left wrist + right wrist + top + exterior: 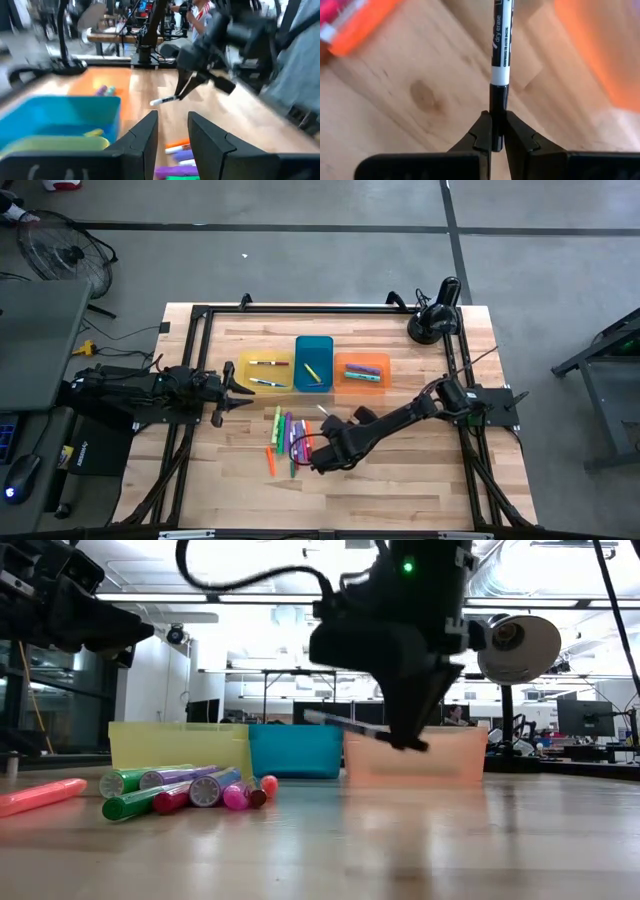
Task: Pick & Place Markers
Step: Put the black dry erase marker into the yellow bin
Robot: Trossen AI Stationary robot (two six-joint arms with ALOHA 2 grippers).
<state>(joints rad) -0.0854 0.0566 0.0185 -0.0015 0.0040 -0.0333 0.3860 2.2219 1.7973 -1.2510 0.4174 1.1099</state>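
My right gripper (498, 117) hangs above the middle of the table, shut on a white-and-black dry-erase marker (500, 60) held clear of the wood (345, 723). Left of it, a pile of coloured markers (288, 435) lies flat on the table. Beyond stand three trays, yellow (240, 370), blue (313, 342) and orange (361, 387), each with a few markers inside. My left gripper (172, 135) waits open at the table's left side (235, 385), with nothing between its fingers. My right gripper pinches the marker's black end (498, 97) between its two fingertips. The fingers slant down from the table's right side, and the marker runs on out past them. It is lifted clear of the table, its white end (157, 101) toward the far edge.
One orange marker (270, 462) lies apart, nearer the front edge. A black lamp-like stand (435, 320) sits at the far right corner. A black frame rail (300, 310) runs around the table. Bare wood lies at the front right (420, 480).
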